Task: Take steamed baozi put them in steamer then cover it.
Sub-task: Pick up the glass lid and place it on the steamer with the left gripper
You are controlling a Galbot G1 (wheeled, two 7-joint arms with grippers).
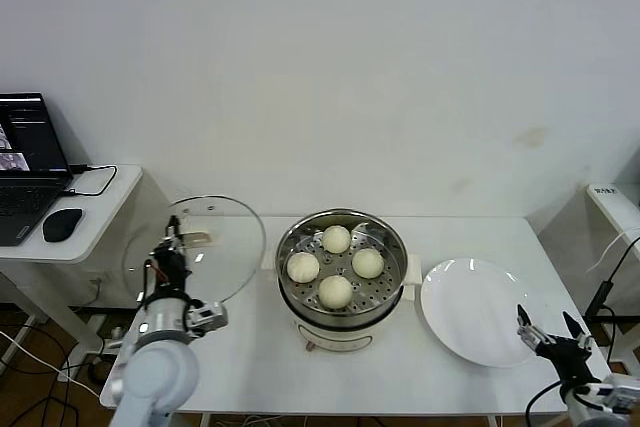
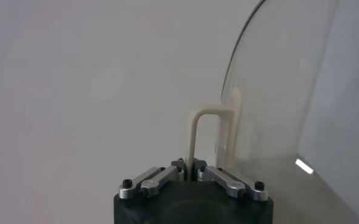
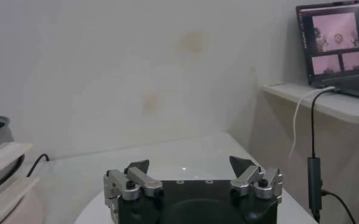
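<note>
The steamer (image 1: 345, 322) stands at the table's middle with several cream-white baozi (image 1: 336, 239) on its perforated tray. My left gripper (image 1: 174, 249) is shut on the cream handle (image 2: 199, 125) of the clear glass cover (image 1: 230, 237), holding it tilted up on edge to the left of the steamer. In the left wrist view the cover (image 2: 289, 79) rises beside the handle, and the left gripper (image 2: 190, 165) pinches the handle's leg. My right gripper (image 1: 547, 325) hangs open at the table's front right, by the white plate; the right gripper (image 3: 189, 163) holds nothing.
A flat white plate (image 1: 470, 332) lies right of the steamer. A side desk at the far left carries a laptop (image 1: 25, 162) and a black mouse (image 1: 61, 224). A white unit (image 1: 615, 209) with a cable stands past the table's right edge.
</note>
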